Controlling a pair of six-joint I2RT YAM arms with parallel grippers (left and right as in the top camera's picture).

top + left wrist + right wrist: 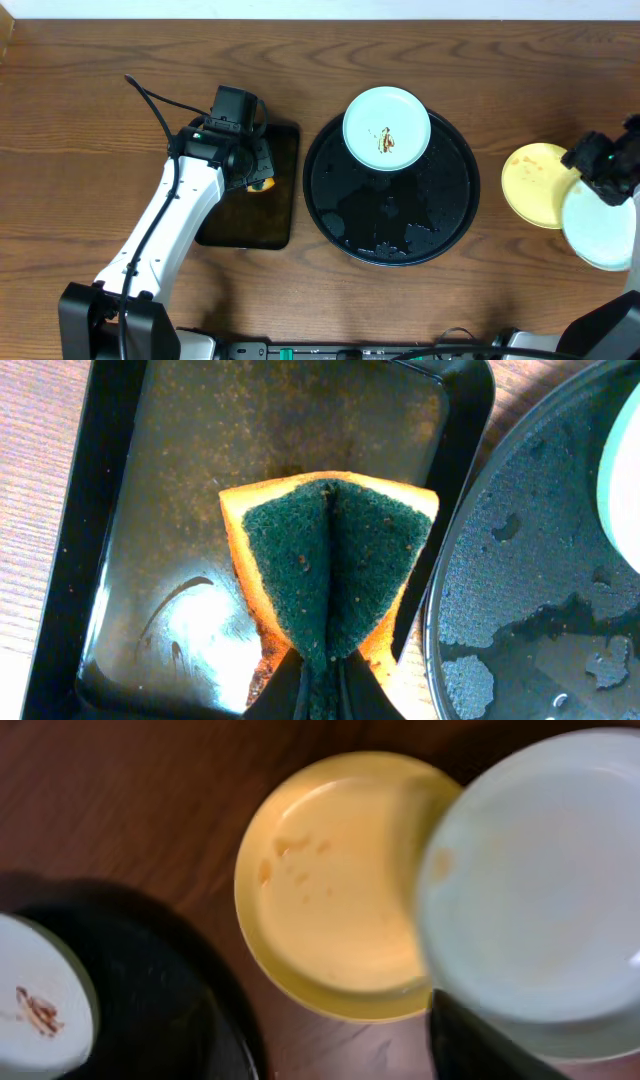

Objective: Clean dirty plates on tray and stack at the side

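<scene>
Our left gripper (318,685) clamps the folded sponge (330,560), small tray (120,510) beneath. A mint plate (540,870) sits right at our right gripper (605,175); we cannot tell whether those fingers (480,1050) hold it.

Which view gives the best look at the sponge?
The left wrist view: the sponge sits centre frame, folded green side out, pinched by the left end effector over the rectangular tray. Overhead shows only an orange sliver of it beneath the left arm. The right wrist view misses it entirely.

Brown wood-grain table (80,120), round black tray (390,215), rectangular black tray (270,215), yellow plate (530,180) at right
</scene>
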